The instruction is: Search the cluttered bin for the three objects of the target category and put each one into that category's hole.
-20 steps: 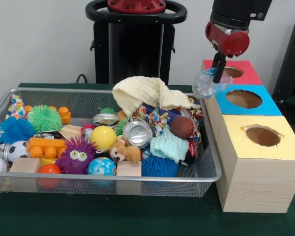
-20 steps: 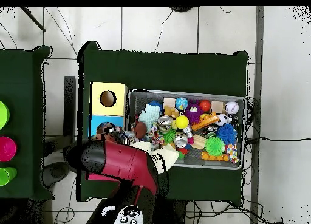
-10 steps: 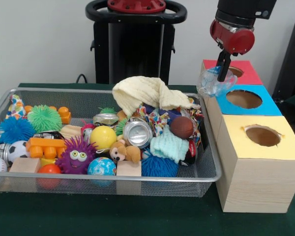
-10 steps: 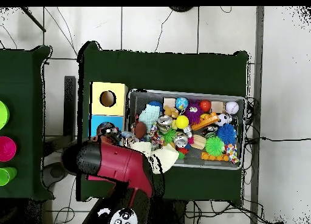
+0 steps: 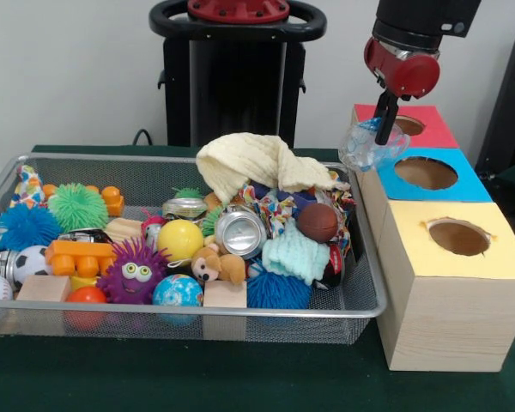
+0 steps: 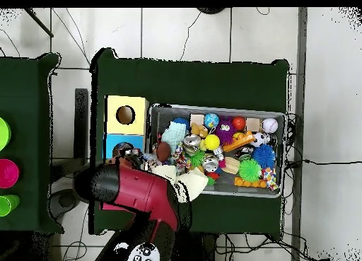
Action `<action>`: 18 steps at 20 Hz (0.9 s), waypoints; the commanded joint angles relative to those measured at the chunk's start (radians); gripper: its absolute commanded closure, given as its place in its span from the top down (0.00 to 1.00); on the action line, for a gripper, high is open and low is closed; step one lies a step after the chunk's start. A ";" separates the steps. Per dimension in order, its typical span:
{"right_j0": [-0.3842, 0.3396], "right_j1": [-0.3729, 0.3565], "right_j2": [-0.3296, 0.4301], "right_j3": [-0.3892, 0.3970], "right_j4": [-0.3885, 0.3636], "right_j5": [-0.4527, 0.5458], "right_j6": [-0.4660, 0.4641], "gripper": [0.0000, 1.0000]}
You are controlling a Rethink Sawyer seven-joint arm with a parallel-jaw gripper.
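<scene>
My gripper [image 5: 383,130] hangs over the near left corner of the red box [image 5: 433,130], shut on a crumpled clear plastic bottle [image 5: 363,148]. The bottle dangles off the box's left edge, between the red hole [image 5: 407,126] and the wire bin [image 5: 197,312]. A crushed silver can [image 5: 240,232] lies in the middle of the bin's pile. In the overhead view my red arm [image 6: 141,192] covers the gripper and the red box; the bottle cannot be made out there.
Blue box [image 5: 468,187] and yellow box [image 5: 502,259] stand in a row in front of the red one, each with a round hole. The bin holds a cream cloth [image 5: 256,163], balls, spiky toys, blocks and a teddy. The yellow box [image 6: 113,117] shows from overhead.
The gripper with the bottle shifted slightly right toward the red box, then came back slightly left. The bin's contents have not moved.
</scene>
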 commanded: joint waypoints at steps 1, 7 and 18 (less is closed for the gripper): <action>0.013 0.061 0.046 0.067 0.053 -0.035 0.219 0.00; 0.087 0.028 -0.021 0.031 0.053 0.104 0.251 0.00; 0.135 0.029 -0.049 0.009 0.087 0.144 0.262 0.00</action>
